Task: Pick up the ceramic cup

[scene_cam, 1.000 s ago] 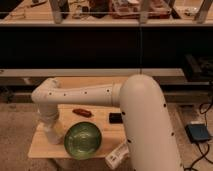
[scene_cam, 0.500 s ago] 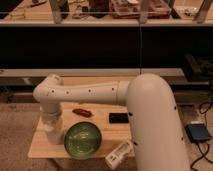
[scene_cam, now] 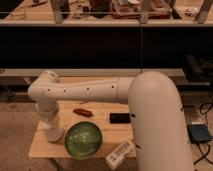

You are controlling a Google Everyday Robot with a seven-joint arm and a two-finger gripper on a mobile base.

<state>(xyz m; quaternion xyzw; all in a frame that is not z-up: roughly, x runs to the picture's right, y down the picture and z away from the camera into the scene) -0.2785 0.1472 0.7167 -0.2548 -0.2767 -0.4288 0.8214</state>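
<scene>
Since the earlier frame, your arm's elbow has swung right, while its wrist has risen a little at the desk's left end.
Your small white ceramic cup (scene_cam: 53, 134) is held in your right gripper (scene_cam: 50, 125), just left of the green glass bowl (scene_cam: 83, 140) on the wooden desk (scene_cam: 42, 148).

the gripper (scene_cam: 51, 131) is raised at the left end of the desk (scene_cam: 42, 147), just beside the green bowl (scene_cam: 83, 140). a white bottle (scene_cam: 120, 153), a black object (scene_cam: 120, 118) and a reddish item (scene_cam: 82, 112) are also seen.
</scene>
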